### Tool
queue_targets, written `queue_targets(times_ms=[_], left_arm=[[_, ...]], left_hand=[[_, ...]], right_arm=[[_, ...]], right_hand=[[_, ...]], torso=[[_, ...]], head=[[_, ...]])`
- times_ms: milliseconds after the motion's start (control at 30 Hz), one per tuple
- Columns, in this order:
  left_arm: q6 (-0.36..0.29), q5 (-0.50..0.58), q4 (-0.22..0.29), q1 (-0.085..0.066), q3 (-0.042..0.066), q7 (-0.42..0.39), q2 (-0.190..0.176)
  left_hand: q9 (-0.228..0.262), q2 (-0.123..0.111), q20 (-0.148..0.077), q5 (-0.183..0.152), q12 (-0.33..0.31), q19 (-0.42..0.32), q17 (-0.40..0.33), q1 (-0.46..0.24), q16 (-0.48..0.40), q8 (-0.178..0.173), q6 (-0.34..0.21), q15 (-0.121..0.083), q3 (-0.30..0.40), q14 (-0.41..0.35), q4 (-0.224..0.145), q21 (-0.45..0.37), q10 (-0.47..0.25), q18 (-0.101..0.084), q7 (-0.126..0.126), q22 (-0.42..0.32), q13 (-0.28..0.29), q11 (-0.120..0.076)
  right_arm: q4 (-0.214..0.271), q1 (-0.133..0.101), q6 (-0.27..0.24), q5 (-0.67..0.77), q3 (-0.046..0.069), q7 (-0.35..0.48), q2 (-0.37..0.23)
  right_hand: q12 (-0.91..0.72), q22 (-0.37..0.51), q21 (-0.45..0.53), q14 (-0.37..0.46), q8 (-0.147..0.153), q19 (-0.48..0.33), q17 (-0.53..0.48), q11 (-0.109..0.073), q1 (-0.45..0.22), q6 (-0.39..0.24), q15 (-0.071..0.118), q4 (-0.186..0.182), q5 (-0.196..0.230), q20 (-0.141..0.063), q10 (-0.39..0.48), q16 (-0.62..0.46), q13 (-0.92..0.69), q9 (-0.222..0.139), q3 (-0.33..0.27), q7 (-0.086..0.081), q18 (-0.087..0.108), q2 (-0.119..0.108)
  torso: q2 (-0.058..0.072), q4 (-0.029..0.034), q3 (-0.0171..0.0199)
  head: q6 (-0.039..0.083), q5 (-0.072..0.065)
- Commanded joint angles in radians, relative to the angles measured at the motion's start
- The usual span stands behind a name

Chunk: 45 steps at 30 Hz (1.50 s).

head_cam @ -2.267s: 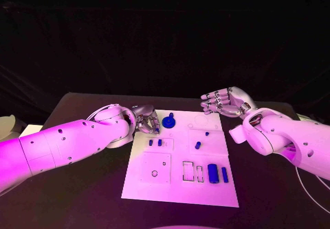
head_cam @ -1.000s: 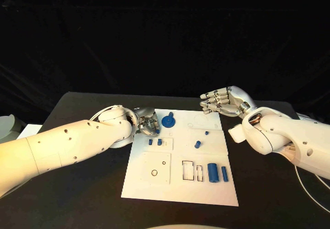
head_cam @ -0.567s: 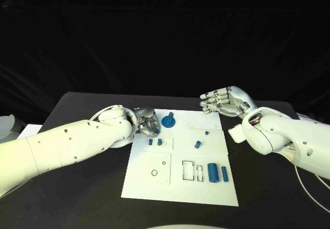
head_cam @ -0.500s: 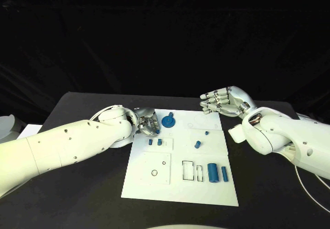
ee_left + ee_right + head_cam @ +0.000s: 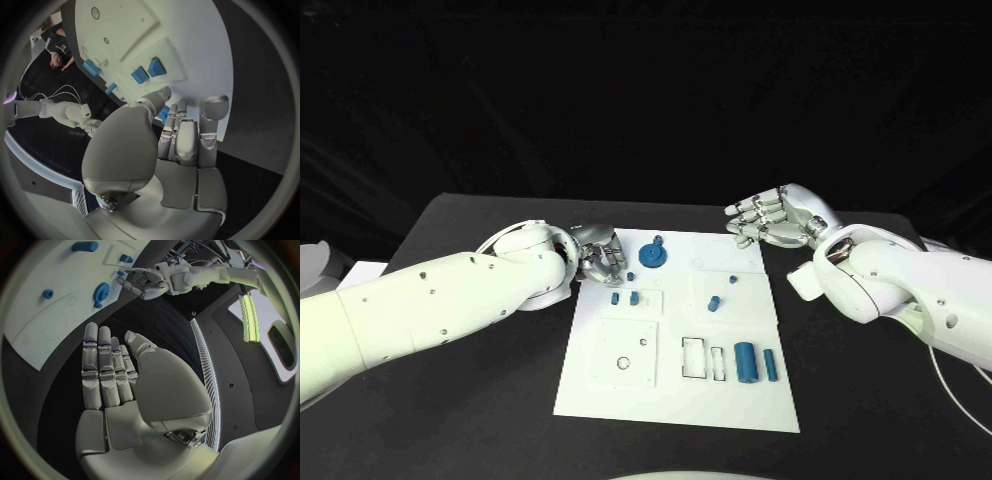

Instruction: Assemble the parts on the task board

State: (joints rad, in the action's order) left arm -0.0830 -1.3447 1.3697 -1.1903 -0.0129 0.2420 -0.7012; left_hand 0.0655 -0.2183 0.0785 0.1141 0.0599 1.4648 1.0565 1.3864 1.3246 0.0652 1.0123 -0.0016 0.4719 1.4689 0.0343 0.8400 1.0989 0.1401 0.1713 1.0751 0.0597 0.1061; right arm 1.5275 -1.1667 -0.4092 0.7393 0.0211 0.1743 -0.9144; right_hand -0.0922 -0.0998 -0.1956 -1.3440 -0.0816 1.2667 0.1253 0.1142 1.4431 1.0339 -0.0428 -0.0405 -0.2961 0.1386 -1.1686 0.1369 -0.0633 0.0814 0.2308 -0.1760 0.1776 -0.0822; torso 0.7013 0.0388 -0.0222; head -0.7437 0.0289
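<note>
My left hand (image 5: pixel 600 262) curled, holding nothing, at task board (image 5: pixel 678 400) edge near blue gear (image 5: pixel 653 256) | my right hand (image 5: pixel 779 222) part open, empty, over bench (image 5: pixel 459 400)

text: none legible — task board (image 5: pixel 678 400) apparently unmarked | labels: none

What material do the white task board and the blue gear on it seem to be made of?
The task board looks like matte white plastic: flat, even, with clean-cut recesses. The blue gear seems moulded or printed plastic too: uniform colour, no metallic shine. Neither can be confirmed by look alone.
</note>
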Motion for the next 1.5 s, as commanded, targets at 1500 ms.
queue_targets(times_ms=[1500], left_arm=[[-0.191,1.489,0.153,0.001,-0.013,-0.61,-0.171]], left_hand=[[0.005,0.073,0.019,-0.004,0.082,-0.116,-0.33,-0.022,-0.175,0.036,0.071,0.004,0.001,-0.147,0.025,-0.376,0.08,0.04,-0.008,-0.229,0.014,-0.016]], right_arm=[[-0.007,0.056,0.274,1.031,0.0,-0.365,0.058]], right_hand=[[0.028,-0.533,-0.647,-0.141,0.016,0.145,0.539,-0.052,-0.073,0.096,0.064,-0.004,0.126,-0.071,-0.042,0.786,0.001,-0.008,0.178,0.062,-0.036,-0.081]], torso=[[0.001,-0.0004,0.0]], head=[[0.003,-0.043]])
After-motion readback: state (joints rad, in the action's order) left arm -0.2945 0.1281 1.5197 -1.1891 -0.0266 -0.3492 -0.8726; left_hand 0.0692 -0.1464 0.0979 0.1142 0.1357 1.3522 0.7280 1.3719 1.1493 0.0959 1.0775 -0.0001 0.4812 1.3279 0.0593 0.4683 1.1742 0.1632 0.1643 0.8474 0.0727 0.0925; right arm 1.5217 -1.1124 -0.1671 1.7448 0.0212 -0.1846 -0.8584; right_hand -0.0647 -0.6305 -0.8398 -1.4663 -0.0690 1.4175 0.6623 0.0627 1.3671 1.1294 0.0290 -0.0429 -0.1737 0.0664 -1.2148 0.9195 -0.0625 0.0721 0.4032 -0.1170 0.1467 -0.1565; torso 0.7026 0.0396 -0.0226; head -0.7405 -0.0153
